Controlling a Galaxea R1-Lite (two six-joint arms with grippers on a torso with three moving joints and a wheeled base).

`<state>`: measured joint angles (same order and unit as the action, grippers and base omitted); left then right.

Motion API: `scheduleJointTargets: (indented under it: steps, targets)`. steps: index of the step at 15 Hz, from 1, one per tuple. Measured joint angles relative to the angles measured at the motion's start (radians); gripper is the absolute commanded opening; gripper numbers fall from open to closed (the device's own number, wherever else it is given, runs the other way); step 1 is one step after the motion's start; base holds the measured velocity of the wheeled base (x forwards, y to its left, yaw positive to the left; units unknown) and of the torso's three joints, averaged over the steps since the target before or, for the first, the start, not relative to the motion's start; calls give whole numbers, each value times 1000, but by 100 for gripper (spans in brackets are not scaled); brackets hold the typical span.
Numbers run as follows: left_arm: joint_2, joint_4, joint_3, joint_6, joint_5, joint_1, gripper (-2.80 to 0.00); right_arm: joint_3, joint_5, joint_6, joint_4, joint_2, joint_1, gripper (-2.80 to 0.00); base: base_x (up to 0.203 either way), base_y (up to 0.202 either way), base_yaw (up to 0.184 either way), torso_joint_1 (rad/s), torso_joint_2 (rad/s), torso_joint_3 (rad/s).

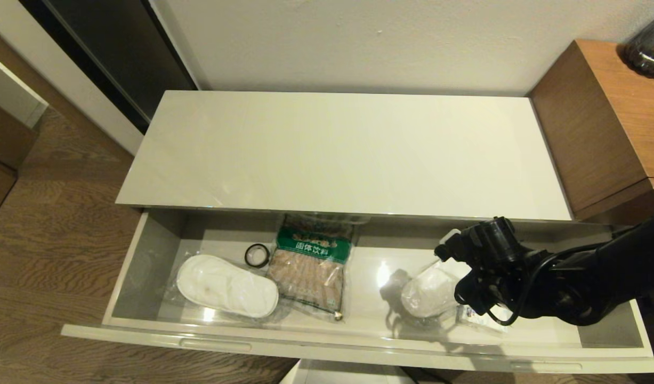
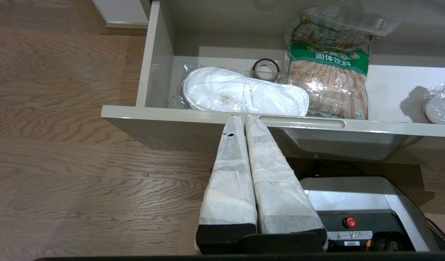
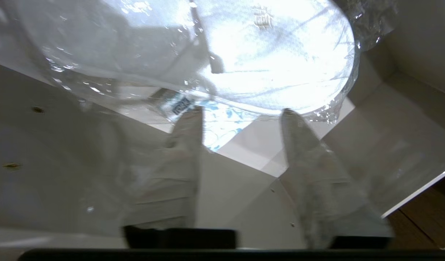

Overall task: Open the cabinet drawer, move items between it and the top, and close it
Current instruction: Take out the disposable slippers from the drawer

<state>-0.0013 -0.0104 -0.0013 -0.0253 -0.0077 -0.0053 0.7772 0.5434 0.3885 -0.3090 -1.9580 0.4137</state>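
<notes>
Right gripper [image 3: 240, 116] is down inside the open drawer [image 1: 145, 256], at its right end, fingers spread with a clear gap between them and nothing pinched. Tips sit just short of the near edge of the bagged slipper pair [image 3: 266, 54] there. Under that bag lies the flat white packet [image 3: 222, 123], partly covered.

Left gripper [image 2: 240, 116]: pressed together, parked outside the drawer front, idle.

Other contents, left half of drawer: second slipper pair [image 1: 225, 285] in its bag, small black tape roll [image 1: 257, 255] just behind it, brown bag with green label [image 1: 311, 261] beside both. Cabinet top [image 1: 337, 149] carries none of the items.

Step in hand, as I judge it: drawer is already open; I am reaching for the first item to lift onto the top.

Next move calls for: advance so the bag edge sits between my fingers, close on plastic and slipper together, not the packet beneath. Film looks slippery and loose; a shallow bite could pull free.
</notes>
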Motion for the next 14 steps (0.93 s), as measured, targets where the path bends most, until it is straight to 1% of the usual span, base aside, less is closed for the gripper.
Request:
scheduleJointTargets:
  steps: [3, 6, 7, 8, 10, 12, 14]
  targets:
    - [0, 0, 0, 0, 0, -1, -280, 0, 8, 28, -33, -42, -24, 0, 0, 0, 0, 0, 0, 0]
    - [0, 0, 0, 0, 0, 0, -280, -12, 12, 76, -134, -84, -54, 0, 0, 0, 0, 0, 0, 0]
    - [0, 0, 0, 0, 0, -1, -280, -15, 23, 78, -171, -103, -68, 0, 0, 0, 0, 0, 0, 0]
    - [0, 0, 0, 1, 0, 0, -280, -14, 45, 75, -209, -125, -80, 0, 0, 0, 0, 0, 0, 0]
    - [0, 0, 0, 0, 0, 0, -280, -4, 117, 54, -286, -168, -98, 0, 0, 0, 0, 0, 0, 0]
    - [0, 0, 0, 0, 0, 0, -280, -1, 131, 26, -305, -196, -105, 0, 0, 0, 0, 0, 0, 0]
    - [0, 0, 0, 0, 0, 0, -280, 25, 131, 26, -299, -209, -107, 0, 0, 0, 0, 0, 0, 0]
